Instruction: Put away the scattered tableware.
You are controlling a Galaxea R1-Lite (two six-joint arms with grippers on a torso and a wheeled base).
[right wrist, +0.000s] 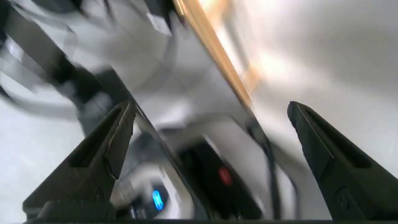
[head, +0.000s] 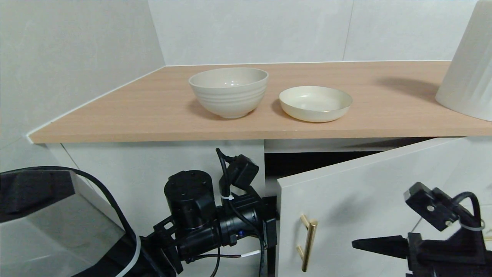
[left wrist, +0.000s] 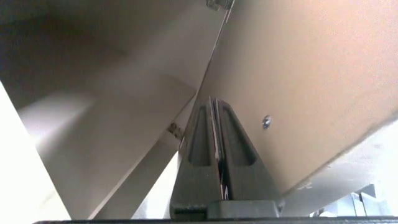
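A beige ribbed bowl (head: 228,90) and a shallow cream dish (head: 315,103) stand side by side on the wooden countertop (head: 134,115). Below it a white cabinet door (head: 346,200) with a gold handle (head: 307,242) hangs partly open. My left gripper (left wrist: 214,102) is shut, its fingers pressed together at the inner edge of that door, in the gap beside the cabinet frame. My right gripper (right wrist: 211,130) is open wide, low in front of the door, with the gold handle (right wrist: 211,43) ahead of it; one finger (head: 376,245) points toward the handle.
A large white ribbed lampshade-like object (head: 469,65) stands at the counter's right end. Tiled walls close the counter at the back and left. The dark cabinet interior (head: 319,159) shows above the door's top edge.
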